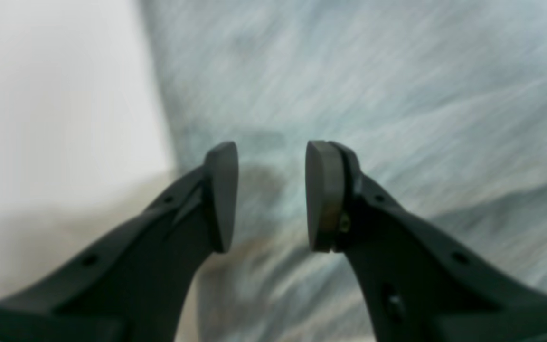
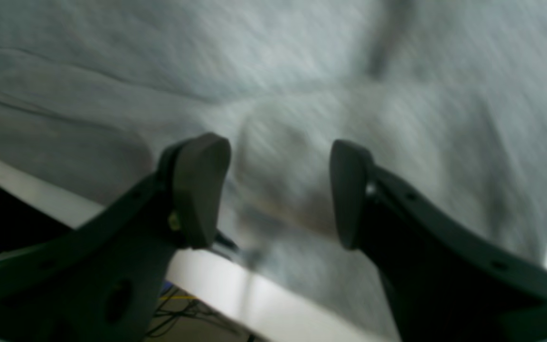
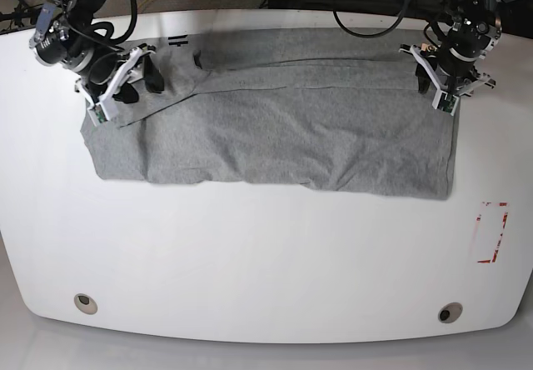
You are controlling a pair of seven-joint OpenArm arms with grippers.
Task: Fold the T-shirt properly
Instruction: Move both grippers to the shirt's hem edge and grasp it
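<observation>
The heather-grey T-shirt [image 3: 283, 137] lies as a long folded band across the far half of the white table [image 3: 266, 253], plain grey side up. My left gripper [image 3: 440, 82] hovers over the shirt's right end, its jaws open with only cloth beneath them. In the left wrist view the left gripper [image 1: 271, 147] is empty above the T-shirt [image 1: 397, 71], close to the cloth's edge. My right gripper [image 3: 125, 82] stands open over the shirt's left end. In the right wrist view the right gripper [image 2: 278, 142] holds nothing above the rumpled T-shirt [image 2: 302, 57].
A red-outlined rectangle [image 3: 491, 232] is marked on the table at the right. Two round fittings [image 3: 83, 303] sit near the front edge. Cables [image 3: 366, 20] run along the back. The right wrist view shows the table edge [image 2: 216, 280] with cables on the floor below.
</observation>
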